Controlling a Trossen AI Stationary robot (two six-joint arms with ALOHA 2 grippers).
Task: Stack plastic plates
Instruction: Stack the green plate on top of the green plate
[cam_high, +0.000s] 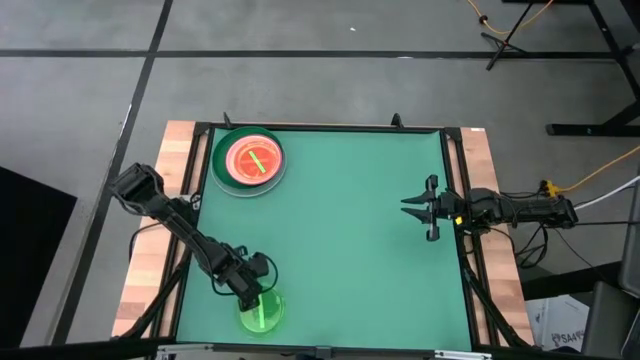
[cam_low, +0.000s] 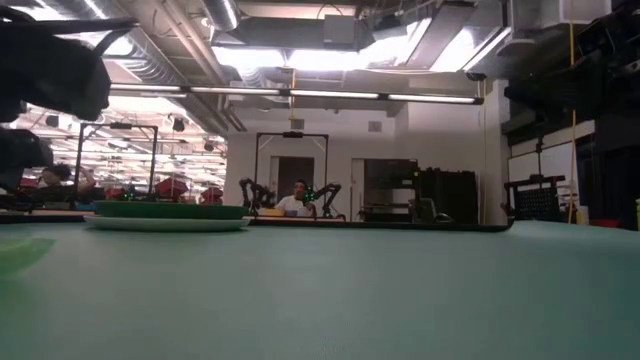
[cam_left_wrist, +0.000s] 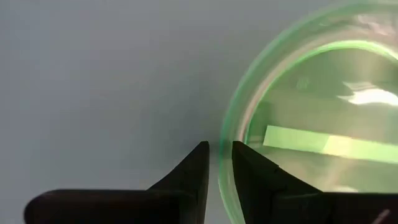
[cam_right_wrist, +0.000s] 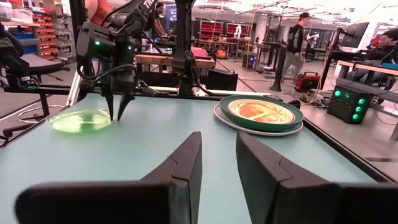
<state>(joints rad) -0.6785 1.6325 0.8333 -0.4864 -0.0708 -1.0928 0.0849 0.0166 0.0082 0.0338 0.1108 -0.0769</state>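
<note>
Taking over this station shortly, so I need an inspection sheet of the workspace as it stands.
Surface: green table mat, wooden strips along both sides.
Job's things: stack of round plastic plates at the far left corner, orange translucent one on top; single small translucent green plate lying near the front left edge.
Clutter: nothing seen.
Hands: left hand straddles the green plate's rim, fingers narrowly apart; right hand hovers at the right edge, holding nothing.
Cables: orange cable on the floor to the right.
Surroundings: people and other stations beyond the table.
</note>
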